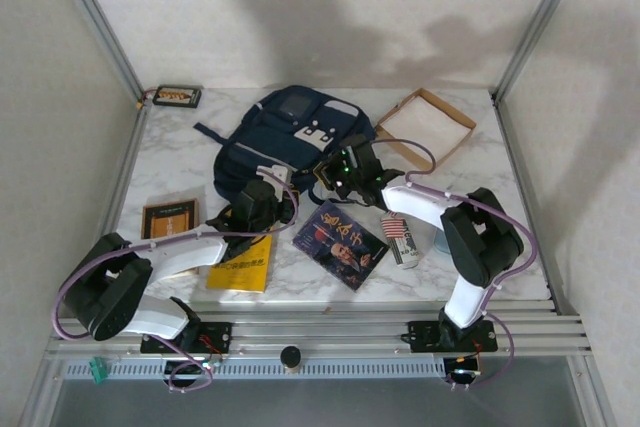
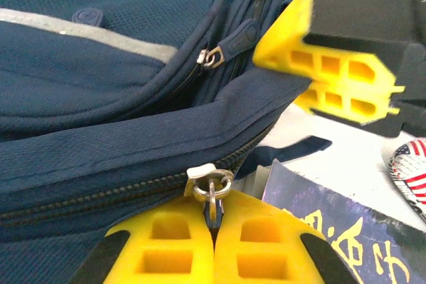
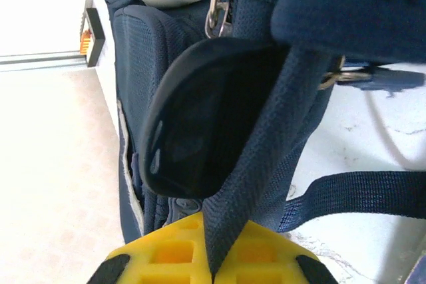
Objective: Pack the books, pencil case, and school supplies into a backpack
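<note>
Backpack (image 1: pixel 290 137): navy, lay flat, its near edge against both claws; main zip looked closed. Risk: with both claws fastened to it, opposed pulls could drag or tip the whole bag instead of opening it.

Books: blue (image 1: pixel 340 242) just below the right claw, yellow (image 1: pixel 240 269) below the left claw, brown (image 1: pixel 168 219) well off to the left claw's left. All three lay outside the bag, none packed. Risk: a sliding bag or swinging arm could shove the blue one, the nearest.

Right claw (image 3: pixel 210 261): jaws together, clamped on the strap.

Left claw (image 2: pixel 214 221): jaws together, clamped on the zip pull, the right claw just beyond it.

Strap (image 3: pixel 266 164): dark webbing, ran up from between the right claw's tips. Risk: thin, smooth webbing could slip out under tension, leaving the bag unanchored.

Zip pull (image 2: pixel 212 194): small metal ring and tab, pinched at the very tips. Risk: shallow hold; a tug off the zip's line could probably jam the slider or pop the tab free.
</note>
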